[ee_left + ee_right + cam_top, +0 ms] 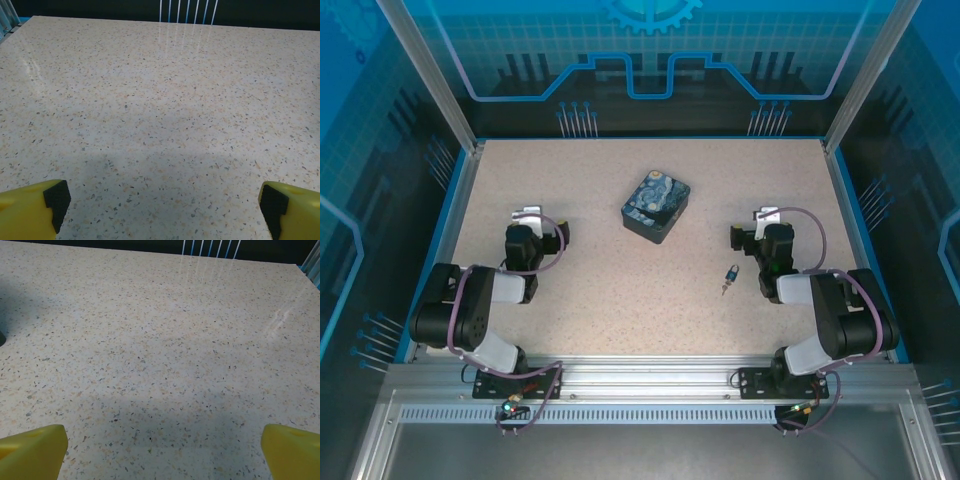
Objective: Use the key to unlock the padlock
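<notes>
The tiny padlock (732, 271) with a dark bluish body lies on the speckled table, right of centre. The slim dark key (725, 288) lies just below and left of it; whether the two touch is too small to tell. My right gripper (763, 226) sits a short way right of and beyond them, open. My left gripper (538, 222) is far off on the left side, open. In the left wrist view the yellow fingers (30, 207) stand wide apart over bare table. The right wrist view shows its yellow fingers (32, 450) equally wide with nothing between them.
A dark blue box (656, 205) with a swirly night-sky print sits at the middle of the table (620, 290), between the two arms. Blue raised edges border the table, with enclosure posts at the back corners.
</notes>
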{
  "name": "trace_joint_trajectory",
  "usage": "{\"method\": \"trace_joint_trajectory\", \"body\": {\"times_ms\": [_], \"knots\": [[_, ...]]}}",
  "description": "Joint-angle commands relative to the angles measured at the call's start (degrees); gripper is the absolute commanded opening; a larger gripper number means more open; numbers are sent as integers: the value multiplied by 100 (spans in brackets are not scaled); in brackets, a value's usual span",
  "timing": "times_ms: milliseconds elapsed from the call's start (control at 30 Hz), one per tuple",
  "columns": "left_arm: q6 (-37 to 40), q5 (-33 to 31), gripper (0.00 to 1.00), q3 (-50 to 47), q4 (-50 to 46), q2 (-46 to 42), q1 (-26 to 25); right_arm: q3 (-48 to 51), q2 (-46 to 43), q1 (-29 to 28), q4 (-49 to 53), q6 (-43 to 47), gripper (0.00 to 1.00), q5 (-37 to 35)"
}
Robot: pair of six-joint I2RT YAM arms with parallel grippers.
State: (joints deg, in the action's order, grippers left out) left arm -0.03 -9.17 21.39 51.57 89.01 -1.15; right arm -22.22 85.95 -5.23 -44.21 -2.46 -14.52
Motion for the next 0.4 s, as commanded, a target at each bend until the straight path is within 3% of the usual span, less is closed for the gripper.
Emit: {"method": "trace_joint_trajectory", "body": {"times_ms": [0,167,267,367], "knots": [[-30,-33,99,41,125,-15,-21,-116,23,-44,-167,69,100,-77],[-33,-37,99,41,125,-10,-24,-149,27,4,-111,53,100,33],[-32,-33,99,41,125,-13,-22,-303,44,180,184,294,100,1161],[-32,-33,99,38,125,-15,-23,-272,36,205,121,304,100,1199]]}}
